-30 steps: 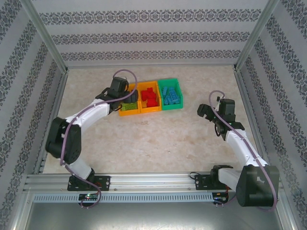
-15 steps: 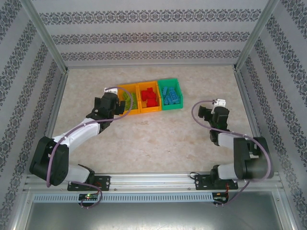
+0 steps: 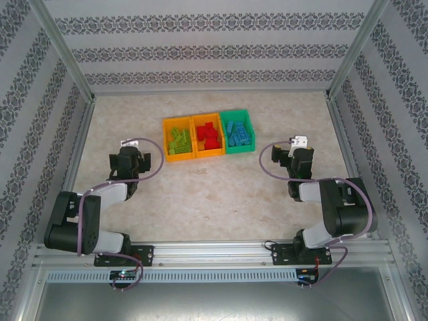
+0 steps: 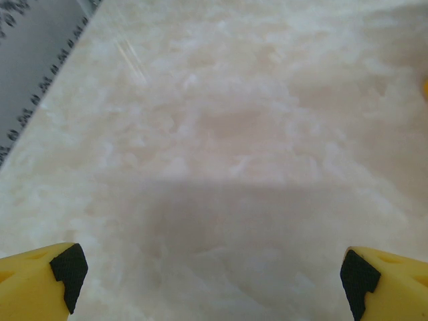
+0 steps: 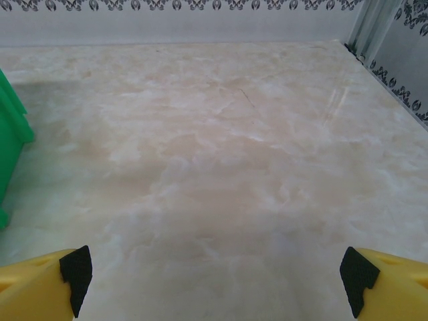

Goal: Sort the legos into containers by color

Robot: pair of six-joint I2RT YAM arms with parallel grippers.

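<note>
Since the left arm has drawn back nearer its base, the marble table's (image 3: 221, 194) left orange bin (image 3: 179, 158), middle orange bin (image 3: 208, 154) and green bin (image 3: 239, 150) stand well apart from the left gripper (image 4: 210, 271) and right gripper (image 5: 217, 271), both gaping wide and empty; lime legos (image 3: 178, 141), red legos (image 3: 209, 136) and blue legos (image 3: 237, 134) fill them respectively.

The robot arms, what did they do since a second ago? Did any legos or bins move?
The left arm pulled back from over the left orange bin toward its base. The right arm mainly turned its gripper. The left gripper and right gripper are open and empty. That bin, the middle orange bin, the green bin and the legos inside stayed put.
</note>
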